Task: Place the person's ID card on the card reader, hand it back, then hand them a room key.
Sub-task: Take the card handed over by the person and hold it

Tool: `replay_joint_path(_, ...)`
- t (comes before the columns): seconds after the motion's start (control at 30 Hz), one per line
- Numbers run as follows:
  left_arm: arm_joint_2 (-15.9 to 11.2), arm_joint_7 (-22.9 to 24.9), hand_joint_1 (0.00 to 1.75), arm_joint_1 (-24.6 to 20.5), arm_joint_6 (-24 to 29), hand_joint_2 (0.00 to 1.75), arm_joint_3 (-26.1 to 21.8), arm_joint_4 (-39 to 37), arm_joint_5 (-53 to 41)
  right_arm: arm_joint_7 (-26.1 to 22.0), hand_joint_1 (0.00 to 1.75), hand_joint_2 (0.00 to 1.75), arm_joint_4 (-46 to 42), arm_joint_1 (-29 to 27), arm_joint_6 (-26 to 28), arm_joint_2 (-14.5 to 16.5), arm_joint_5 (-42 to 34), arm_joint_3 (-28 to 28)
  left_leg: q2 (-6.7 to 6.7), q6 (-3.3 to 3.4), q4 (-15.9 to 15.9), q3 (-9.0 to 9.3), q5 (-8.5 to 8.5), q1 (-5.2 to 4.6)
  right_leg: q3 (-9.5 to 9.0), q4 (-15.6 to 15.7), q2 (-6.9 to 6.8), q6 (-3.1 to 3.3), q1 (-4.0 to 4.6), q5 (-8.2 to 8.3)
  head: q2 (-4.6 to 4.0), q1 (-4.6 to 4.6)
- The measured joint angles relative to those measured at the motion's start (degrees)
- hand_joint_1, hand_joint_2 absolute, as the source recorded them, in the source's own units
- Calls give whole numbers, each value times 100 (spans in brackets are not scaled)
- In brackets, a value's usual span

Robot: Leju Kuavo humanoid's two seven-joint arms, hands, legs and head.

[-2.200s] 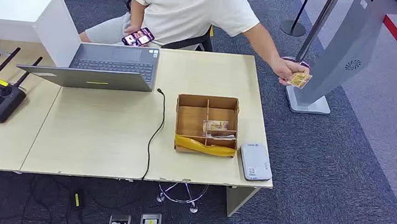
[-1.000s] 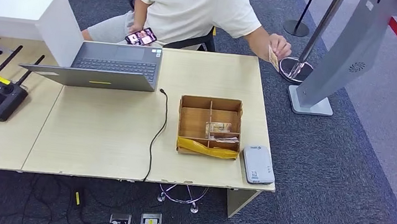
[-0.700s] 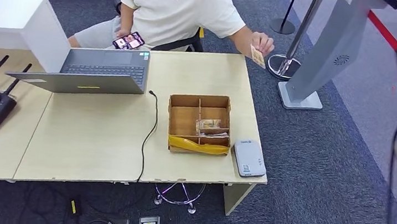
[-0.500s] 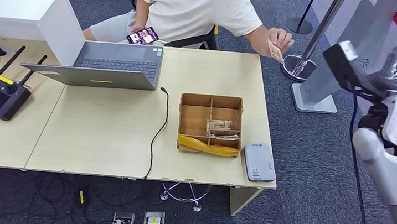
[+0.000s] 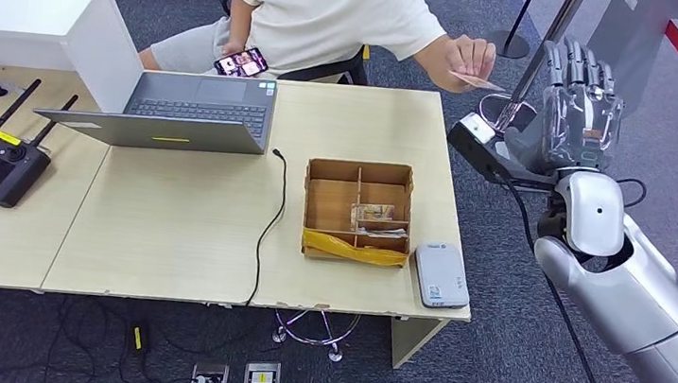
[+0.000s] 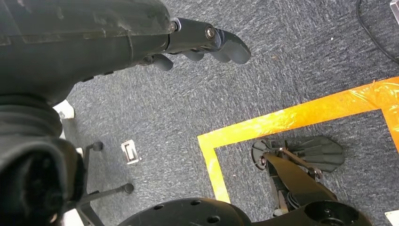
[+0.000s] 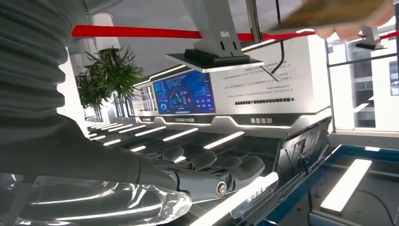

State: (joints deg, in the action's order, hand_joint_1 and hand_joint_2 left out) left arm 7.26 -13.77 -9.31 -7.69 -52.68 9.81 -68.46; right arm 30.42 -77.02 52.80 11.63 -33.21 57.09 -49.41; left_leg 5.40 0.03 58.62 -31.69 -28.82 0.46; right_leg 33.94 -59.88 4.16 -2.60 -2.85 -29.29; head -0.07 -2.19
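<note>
I see the ID card (image 5: 476,79) pinched in the person's hand (image 5: 468,55) past the tabletop (image 5: 179,232) corner, just beside my right robot hand (image 5: 580,107), which is raised, fingers apart, holding nothing. Nothing is done yet: take, scan, return and key remain. One card reader (image 5: 439,275), one tray (image 5: 355,212). Left robot hand (image 6: 197,44) hangs with fingers extended, empty.

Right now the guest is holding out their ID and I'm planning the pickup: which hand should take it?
The right hand: raised, fingers apart, beside the ID card in the person's hand. The left hand hangs over the floor.
</note>
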Motion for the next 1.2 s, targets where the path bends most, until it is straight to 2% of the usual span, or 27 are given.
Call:
replay_joint_path(0.27, -7, 0, 0, 1, 0, 0, -16, -2, -14, -1, 0, 175, 0, 41, -14, 8, 11, -246, -3, 0, 0, 1, 0, 2, 0, 0, 3, 0, 4, 0, 0, -1)
replay_joint_path(0.43, -15, 0, 0, -5, 0, 0, -48, -2, -151, -134, 0, 175, 7, 221, -268, 38, 162, -436, -12, 0, 0, 0, 0, 2, 0, -1, 12, 1, 4, 1, 0, -1)
replay_joint_path(0.6, -20, 0, 0, -60, 0, 0, -54, -2, -318, -324, 0, 175, 103, 487, -571, 243, 273, -741, -15, 0, -1, 1, 0, 6, 0, -2, 14, 2, 7, 1, 0, -1)
replay_joint_path(0.8, -21, 8, 0, -95, 0, 0, -107, -2, -496, -426, 1, 175, 380, 712, -555, 561, 142, -1069, -16, -1, -1, 1, 0, 10, 0, -3, 19, 2, 11, 1, 0, -2)
replay_joint_path(0.83, -21, 10, 0, -95, 0, 0, -127, -2, -520, -428, 33, 175, 421, 737, -538, 603, 97, -1119, -16, -1, -1, 1, 0, 10, 0, -3, 21, 2, 10, 1, 0, -1)
replay_joint_path(0.93, -22, 11, 0, -92, 0, 0, -171, -2, -574, -431, 161, 175, 530, 802, -484, 708, -44, -1253, -17, -1, -1, 1, 0, 10, 1, -3, 23, 2, 11, 1, 0, -1)
replay_joint_path(0.97, -22, 11, 0, -91, 0, 0, -184, -2, -591, -431, 173, 175, 566, 818, -468, 734, -94, -1291, -17, -1, -1, 1, 0, 10, 1, -2, 23, 2, 11, 1, 0, -1)
replay_joint_path(1.0, -22, 11, 0, -90, 0, 0, -198, -2, -608, -431, 175, 175, 598, 828, -455, 757, -144, -1325, -17, -1, 0, 1, 0, 10, 1, -2, 23, 2, 11, 1, 0, -2)
replay_joint_path(1.2, -22, 16, 0, -90, 0, 0, -314, -2, -725, -431, 175, 175, 726, 853, -465, 826, -407, -1524, -18, -1, 0, 3, 0, 10, 1, -2, 24, 2, 11, 1, 0, -1)
